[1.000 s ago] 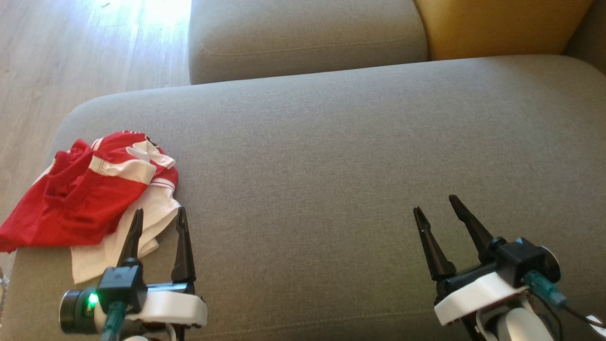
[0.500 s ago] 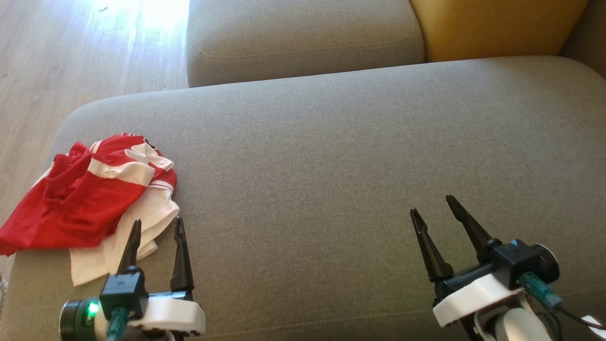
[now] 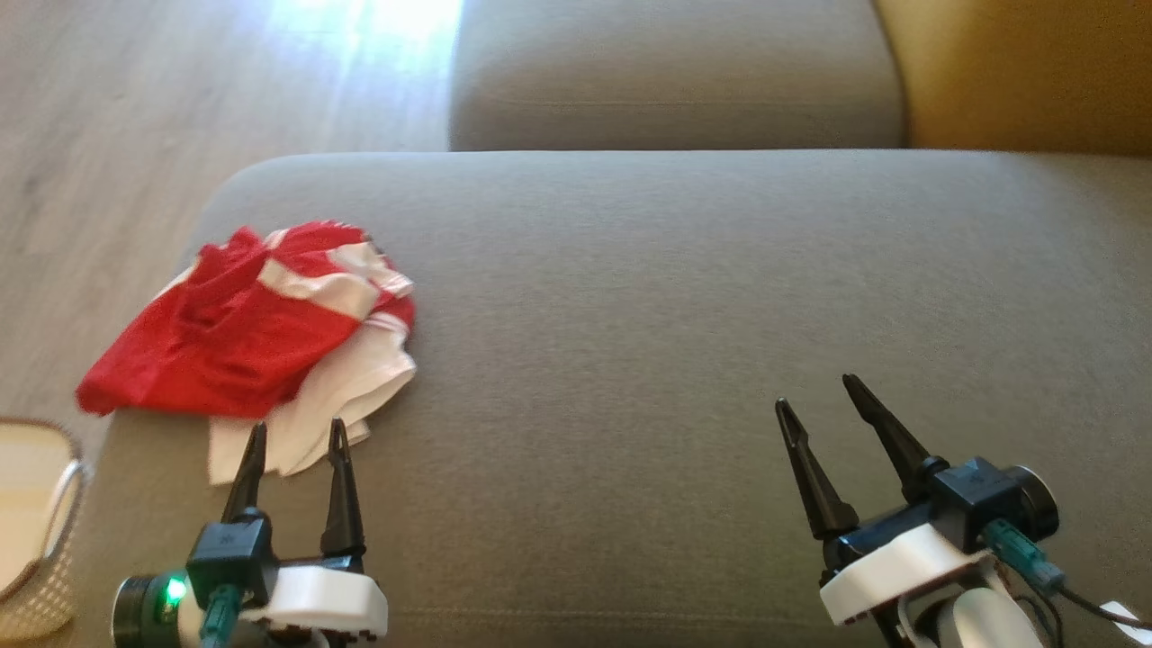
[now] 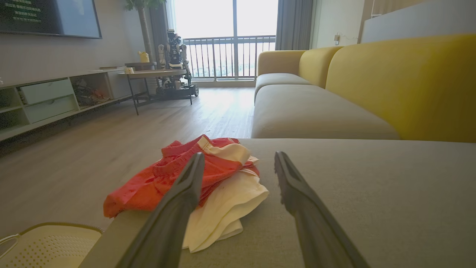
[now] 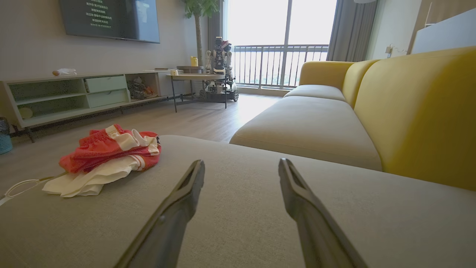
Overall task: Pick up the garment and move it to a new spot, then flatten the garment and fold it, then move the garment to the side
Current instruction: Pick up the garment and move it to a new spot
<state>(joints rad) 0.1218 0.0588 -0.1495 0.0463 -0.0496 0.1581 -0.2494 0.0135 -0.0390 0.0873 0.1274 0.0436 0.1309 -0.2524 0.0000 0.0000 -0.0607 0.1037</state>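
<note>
A crumpled red and white garment [image 3: 270, 337] lies at the left end of the grey sofa seat [image 3: 675, 297], partly hanging over the edge. My left gripper [image 3: 297, 434] hovers open just short of its white near hem, nothing between the fingers. The left wrist view puts the garment [image 4: 208, 178] close ahead between the fingers. Far off at the lower right, my right gripper [image 3: 814, 394] stands open and empty over bare cushion. From the right wrist view the garment [image 5: 108, 156] lies well to the left.
A pale perforated basket [image 3: 31, 522] stands on the floor beside the sofa's left end. A second grey seat cushion [image 3: 675, 81] and a yellow backrest [image 3: 1026, 72] lie beyond. Wooden floor [image 3: 135, 135] runs along the left.
The head camera has turned left, so the whole picture has shifted right and the basket has come into view. The garment lies as before, and both grippers stay open.
</note>
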